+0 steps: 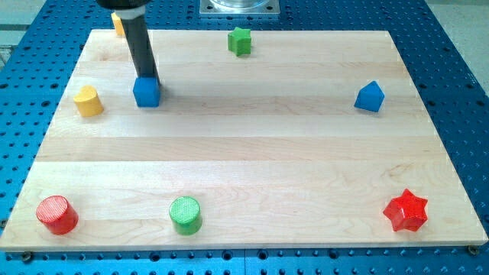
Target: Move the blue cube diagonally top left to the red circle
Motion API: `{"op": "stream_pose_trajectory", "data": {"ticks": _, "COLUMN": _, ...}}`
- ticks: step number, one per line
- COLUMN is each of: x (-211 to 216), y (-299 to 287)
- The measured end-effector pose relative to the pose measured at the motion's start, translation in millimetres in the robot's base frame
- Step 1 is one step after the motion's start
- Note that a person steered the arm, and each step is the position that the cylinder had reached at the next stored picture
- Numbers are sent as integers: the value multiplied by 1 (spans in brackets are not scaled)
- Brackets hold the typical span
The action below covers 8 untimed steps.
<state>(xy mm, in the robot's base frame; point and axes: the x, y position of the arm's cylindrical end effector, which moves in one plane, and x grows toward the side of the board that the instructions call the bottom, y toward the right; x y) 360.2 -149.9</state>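
One dark rod (pixel 137 42) comes down from the view's top, its upper end cut off by the frame, and my tip (pixel 147 77) sits right at the top edge of the blue cube (pixel 146 92); whether it truly touches the cube I cannot tell, since the rod's end meets the block's back face. It is a bare rod with nothing to open or close and it holds nothing.

Behind the rod, an orange block (pixel 118 24) is mostly hidden, so its shape is hard to make out. Just to the view's left of the cube lies a yellow block (pixel 89 101), rounded on one side. A green star (pixel 240 41) stands near the top edge, and a blue block (pixel 370 97) with a peaked top sits well off to the view's right.

Along the bottom are the red cylinder (pixel 57 214) in the left corner, a green cylinder (pixel 185 215) and a red star (pixel 406 211) at the right. The cube is far above the red cylinder, well to its right.

All rest on a pale wooden board (pixel 252 153) laid on a blue perforated table (pixel 458 69), with a grey metal base (pixel 240 8) cut off at the top.
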Motion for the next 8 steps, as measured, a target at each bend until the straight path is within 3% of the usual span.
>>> {"op": "stream_pose_trajectory", "data": {"ticks": 1, "x": 65, "y": 19}}
{"op": "stream_pose_trajectory", "data": {"ticks": 2, "x": 64, "y": 34}}
{"op": "stream_pose_trajectory", "data": {"ticks": 3, "x": 104, "y": 57}}
{"op": "stream_pose_trajectory", "data": {"ticks": 4, "x": 114, "y": -37}}
{"op": "stream_pose_trajectory", "data": {"ticks": 5, "x": 107, "y": -27}}
{"op": "stream_pose_trajectory", "data": {"ticks": 6, "x": 64, "y": 2}}
{"op": "stream_pose_trajectory", "data": {"ticks": 7, "x": 66, "y": -48}}
{"op": "stream_pose_trajectory", "data": {"ticks": 8, "x": 129, "y": -99}}
